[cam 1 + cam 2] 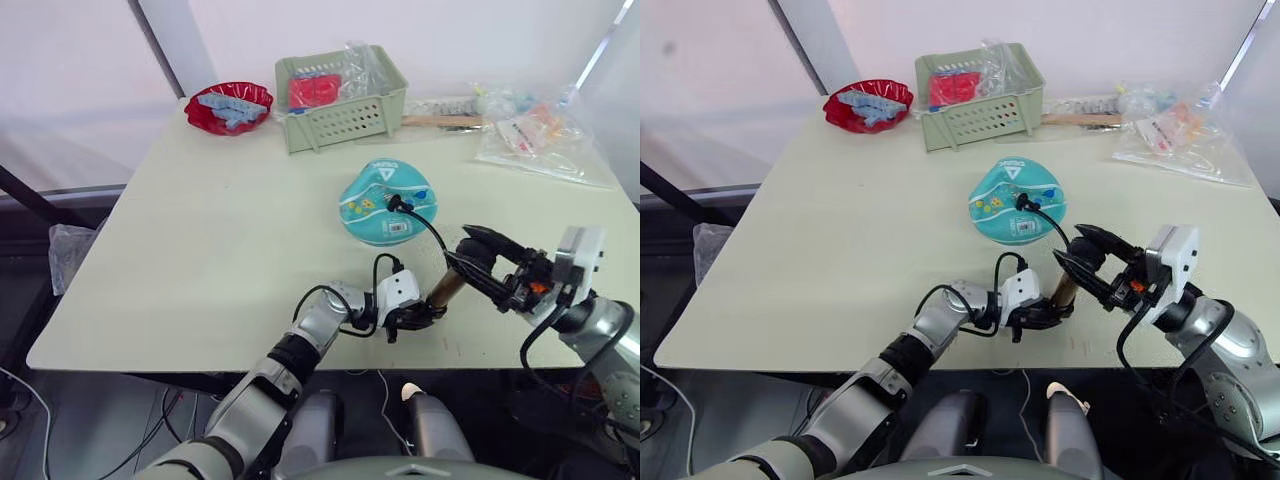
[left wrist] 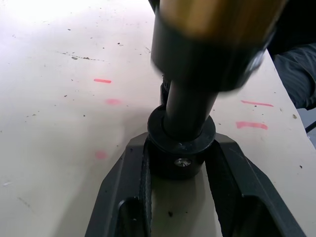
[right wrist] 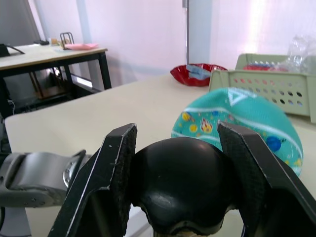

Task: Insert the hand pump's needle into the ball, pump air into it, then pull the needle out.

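- Markings: the ball (image 1: 385,202) carries a white triangle logo, a white label patch and small cartoon prints; the lettering on the logo and patch is too small to read.
- Ball: teal, partly flattened, resting on the table (image 1: 200,250) beyond both grippers, near the green basket (image 1: 340,100).
- Hand pump (image 1: 447,287): brass-gold barrel tilted, lower black end at the table's near edge. Its black hose (image 1: 425,225) arcs up to the top of the ball; the needle itself is too small to make out.
- Left gripper (image 2: 178,163): fingers closed around the pump's black lower end, just above the table.
- Right gripper (image 3: 180,192): fingers clamped on the pump's rounded black handle.
- Surface: pale cream table top, lightly scuffed, with a few red marks by the pump.
- Other items: a red bowl (image 1: 229,106) at the far left corner and clear plastic bags (image 1: 535,135) at the far right.
- Room: white curtain-like walls; a second table (image 3: 49,54) stands in the background.
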### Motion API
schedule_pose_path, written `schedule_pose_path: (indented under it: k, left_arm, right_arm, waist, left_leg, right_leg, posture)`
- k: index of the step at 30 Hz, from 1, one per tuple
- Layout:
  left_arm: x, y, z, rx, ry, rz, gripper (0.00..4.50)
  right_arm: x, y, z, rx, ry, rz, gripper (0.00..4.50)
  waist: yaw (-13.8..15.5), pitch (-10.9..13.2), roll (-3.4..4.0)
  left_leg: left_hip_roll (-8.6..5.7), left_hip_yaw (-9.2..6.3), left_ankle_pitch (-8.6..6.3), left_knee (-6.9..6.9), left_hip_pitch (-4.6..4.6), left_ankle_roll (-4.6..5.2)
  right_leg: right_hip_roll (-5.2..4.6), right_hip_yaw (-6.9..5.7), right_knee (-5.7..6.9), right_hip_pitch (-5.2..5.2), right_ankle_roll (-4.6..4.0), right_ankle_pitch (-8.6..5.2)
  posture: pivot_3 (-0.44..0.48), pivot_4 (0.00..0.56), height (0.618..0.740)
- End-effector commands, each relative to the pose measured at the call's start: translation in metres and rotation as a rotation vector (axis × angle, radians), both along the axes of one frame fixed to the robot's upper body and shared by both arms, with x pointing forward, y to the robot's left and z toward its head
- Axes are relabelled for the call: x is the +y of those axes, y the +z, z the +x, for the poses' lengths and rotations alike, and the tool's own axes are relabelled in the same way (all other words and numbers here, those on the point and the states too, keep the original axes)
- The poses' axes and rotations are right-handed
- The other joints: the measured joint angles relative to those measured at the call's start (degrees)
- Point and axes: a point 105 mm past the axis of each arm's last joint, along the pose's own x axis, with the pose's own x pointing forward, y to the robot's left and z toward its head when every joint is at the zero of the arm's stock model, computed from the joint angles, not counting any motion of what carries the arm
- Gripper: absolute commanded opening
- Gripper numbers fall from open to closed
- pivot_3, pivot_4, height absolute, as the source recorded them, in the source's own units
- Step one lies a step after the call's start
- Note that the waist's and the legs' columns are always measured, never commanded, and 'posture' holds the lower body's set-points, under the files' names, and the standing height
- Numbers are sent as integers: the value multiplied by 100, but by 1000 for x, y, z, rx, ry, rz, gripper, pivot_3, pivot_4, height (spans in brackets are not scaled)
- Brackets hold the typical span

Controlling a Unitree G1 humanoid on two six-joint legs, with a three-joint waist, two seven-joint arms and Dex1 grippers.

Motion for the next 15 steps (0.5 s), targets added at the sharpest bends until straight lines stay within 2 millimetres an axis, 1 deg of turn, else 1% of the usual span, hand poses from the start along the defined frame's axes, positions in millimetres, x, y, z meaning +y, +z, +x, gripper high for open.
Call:
schedule_pose_path:
  k: [1,4,7,15]
  left_arm:
    - [25,-34,-3,96,64,128,1104]
    - [26,-35,-3,95,63,130,1104]
    - [26,-35,-4,95,59,129,1104]
    - [25,-34,-5,85,53,115,1104]
  right_arm:
    - [-4,45,-12,-183,11,0,2092]
    - [-10,56,-11,-189,9,-2,2092]
    - [-17,71,-10,-195,4,2,2092]
    - [-26,105,-8,-156,-17,24,2092]
  waist:
    - [0,0,0]
    - [1,0,0]
    - [0,2,-3]
    - [-5,3,-7]
  left_leg:
    - [0,1,0,0,0,0]
    - [0,1,0,0,0,0]
    - [0,3,0,0,-1,0]
    - [4,4,0,0,-2,0]
  right_leg:
    - [0,1,0,0,-1,1]
    - [0,1,0,0,-1,1]
    - [-1,2,0,0,-2,1]
    - [0,3,0,-1,-16,9]
  posture:
    - [0,150,737]
    - [0,150,737]
    - [0,150,737]
    - [0,150,737]
